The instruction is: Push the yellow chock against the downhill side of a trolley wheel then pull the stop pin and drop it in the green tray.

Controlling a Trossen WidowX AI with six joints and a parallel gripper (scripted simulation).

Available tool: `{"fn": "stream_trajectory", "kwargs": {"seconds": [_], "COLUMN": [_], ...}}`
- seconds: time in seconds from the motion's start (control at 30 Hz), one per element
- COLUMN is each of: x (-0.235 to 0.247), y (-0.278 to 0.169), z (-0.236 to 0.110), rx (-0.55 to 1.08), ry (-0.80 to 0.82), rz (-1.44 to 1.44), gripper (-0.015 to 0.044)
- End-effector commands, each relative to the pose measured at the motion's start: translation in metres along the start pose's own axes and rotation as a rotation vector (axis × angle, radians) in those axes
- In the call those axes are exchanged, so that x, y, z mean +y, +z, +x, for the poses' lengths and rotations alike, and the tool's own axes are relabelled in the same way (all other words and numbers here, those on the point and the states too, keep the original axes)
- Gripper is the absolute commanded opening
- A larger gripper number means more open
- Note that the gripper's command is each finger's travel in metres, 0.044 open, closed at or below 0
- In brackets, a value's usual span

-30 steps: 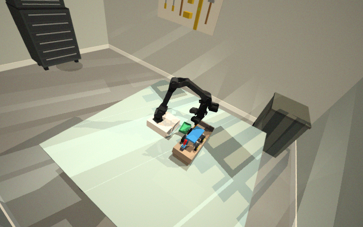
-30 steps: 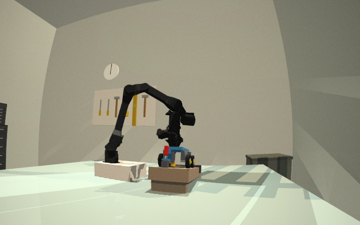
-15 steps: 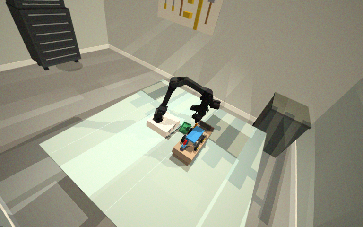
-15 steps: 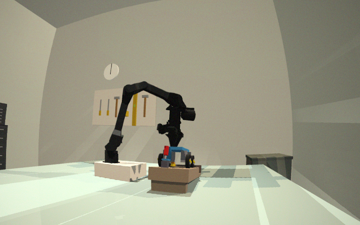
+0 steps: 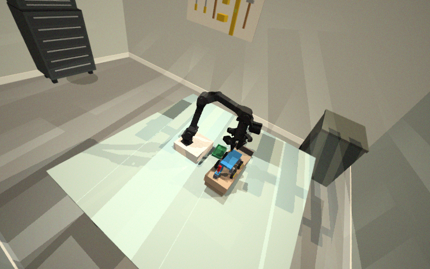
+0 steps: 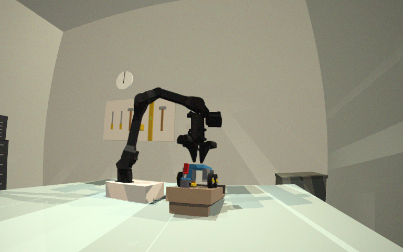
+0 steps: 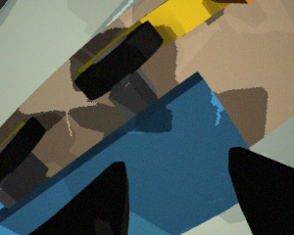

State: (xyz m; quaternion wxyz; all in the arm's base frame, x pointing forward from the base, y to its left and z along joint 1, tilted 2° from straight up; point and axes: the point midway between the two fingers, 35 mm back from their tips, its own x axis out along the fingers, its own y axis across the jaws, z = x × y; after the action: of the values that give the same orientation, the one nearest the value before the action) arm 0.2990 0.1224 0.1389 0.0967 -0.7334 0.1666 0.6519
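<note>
Hand (image 5: 233,148) (image 6: 198,162) (image 7: 178,166), part-open and empty, hovers above trolley (image 5: 231,159) (image 6: 200,167) (image 7: 186,132); descending too low could knock it downhill.

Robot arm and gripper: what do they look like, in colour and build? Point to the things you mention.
The arm (image 5: 228,101) (image 6: 173,96) is black all over, with chunky joints. The gripper (image 5: 235,148) (image 6: 198,162) (image 7: 178,166) is black too, its two fingers tapering to narrow tips. No cables or markings can be made out.

The open gripper (image 7: 178,166) hangs over the blue trolley (image 7: 157,162), its fingers apart. Just beside the right-hand black wheel (image 7: 120,61) sits the yellow chock (image 7: 188,19).
</note>
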Motion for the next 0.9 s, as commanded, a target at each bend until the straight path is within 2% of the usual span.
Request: {"fn": "stream_trajectory", "kwargs": {"seconds": [0.0, 0.43, 0.87], "x": [0.027, 0.127, 0.133], "y": [-0.024, -0.081, -0.083], "z": [-0.001, -0.003, 0.001], "rx": [0.023, 0.106, 0.111], "ry": [0.032, 0.129, 0.134], "rz": [0.231, 0.981, 1.018], "gripper": [0.0190, 0.0190, 0.0190]}}
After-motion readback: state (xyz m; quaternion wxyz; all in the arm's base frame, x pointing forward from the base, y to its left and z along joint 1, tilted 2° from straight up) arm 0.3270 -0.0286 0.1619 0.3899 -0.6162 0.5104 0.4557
